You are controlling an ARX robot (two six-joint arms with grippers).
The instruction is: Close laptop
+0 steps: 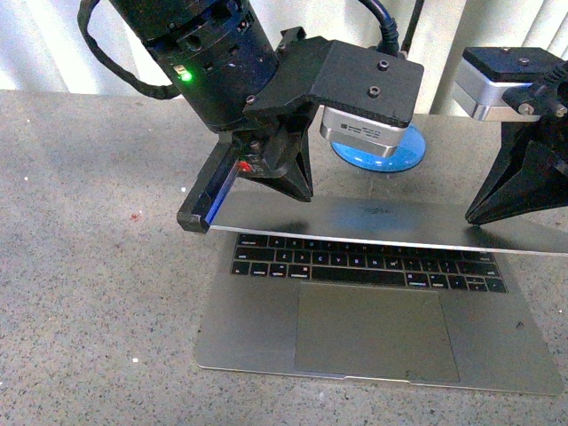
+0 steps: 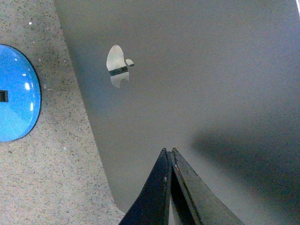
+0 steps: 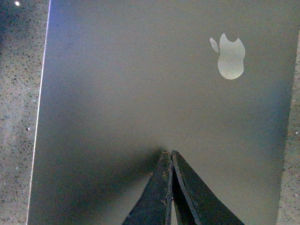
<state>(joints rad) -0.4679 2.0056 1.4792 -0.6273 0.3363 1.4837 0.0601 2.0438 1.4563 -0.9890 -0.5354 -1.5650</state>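
The silver-grey laptop lies on the speckled table with its black keys and large trackpad showing. Its plain silver lid is folded partway down, its free edge still high above the keyboard, and the screen is hidden. My left gripper is shut, its tips against the lid's left part. My right gripper is shut too, resting on the lid's right part. In the left wrist view the shut left gripper points at the lid below the logo. The right wrist view shows the shut right gripper on the lid.
A round blue disc lies on the table behind the laptop, also seen beside the lid as the blue disc. Speckled grey tabletop spreads to the left. A pale curtain or wall stands at the back.
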